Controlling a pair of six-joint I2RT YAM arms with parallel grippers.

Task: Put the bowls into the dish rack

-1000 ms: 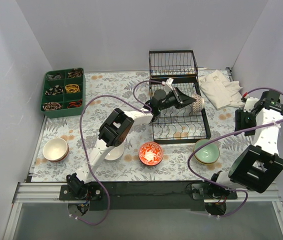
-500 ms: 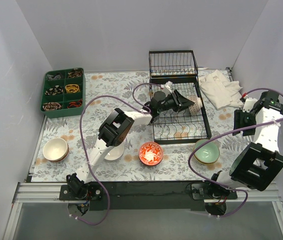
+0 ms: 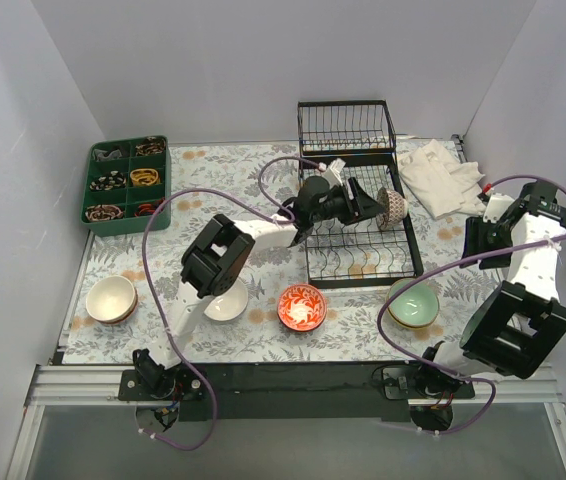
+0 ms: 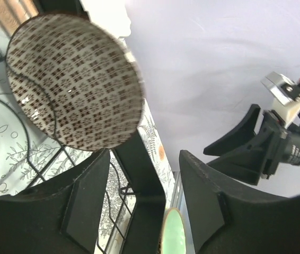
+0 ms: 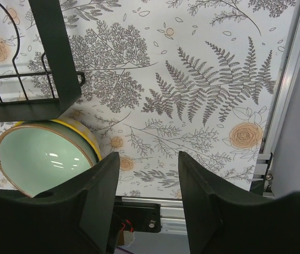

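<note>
Top view: brown lattice bowl (image 3: 392, 205) stands on edge in dish rack (image 3: 361, 262), left gripper (image 3: 368, 205) just beside it. Left wrist view: fingers (image 4: 84, 203) apart, nothing between them. Right wrist view only: right gripper (image 5: 147, 159) spread, holding nothing; pale green bowl (image 5: 40, 157) sits on table (image 5: 203, 79) by the rack corner.

Glossy ceramic bowls (image 4: 73, 84), matt black wire dish rack (image 5: 54, 58), smooth printed table cover (image 5: 208, 95), wrinkled white cloth (image 3: 443, 178).

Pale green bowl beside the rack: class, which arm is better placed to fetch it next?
Right, probably: the open right hand hangs near the green bowl, seen in its wrist view; the left hand is over the dish rack.
</note>
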